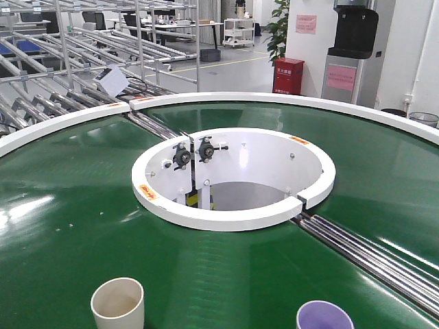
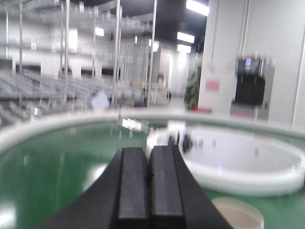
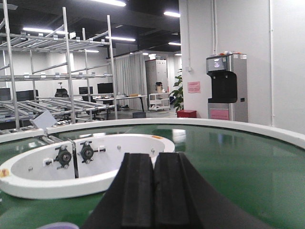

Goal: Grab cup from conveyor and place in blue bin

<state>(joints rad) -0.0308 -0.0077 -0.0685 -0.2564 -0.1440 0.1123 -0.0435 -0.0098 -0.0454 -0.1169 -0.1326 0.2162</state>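
At the lower left of the front view a cream cup (image 1: 117, 305) stands upright, mouth up, on the green conveyor (image 1: 62, 226), well apart from the white central well (image 1: 233, 218). In the blurred left wrist view the same cup (image 2: 237, 217) shows only as a rim at the lower right corner, off to the right of the left claw (image 2: 148, 157). That claw's two black pads are pressed together with nothing between them. The step in hand looks to be the reach for a cup. To do it well this claw should spread wide before it descends, shift right until the cup sits centred between the pads, and come down over the wall rather than onto the rim. It should close gently, since a light cup may tip or crush. If the belt is running, the grasp needs timing; the pictures do not show whether it is. At the lower right of the front view a purple cup (image 1: 324, 315) stands near the steel rollers (image 1: 370, 253). In the right wrist view only a sliver of it shows at the bottom left, left of the right claw (image 3: 153, 160), whose pads are likewise closed and empty. The blue bin appears in no view, so the carry path cannot be judged.
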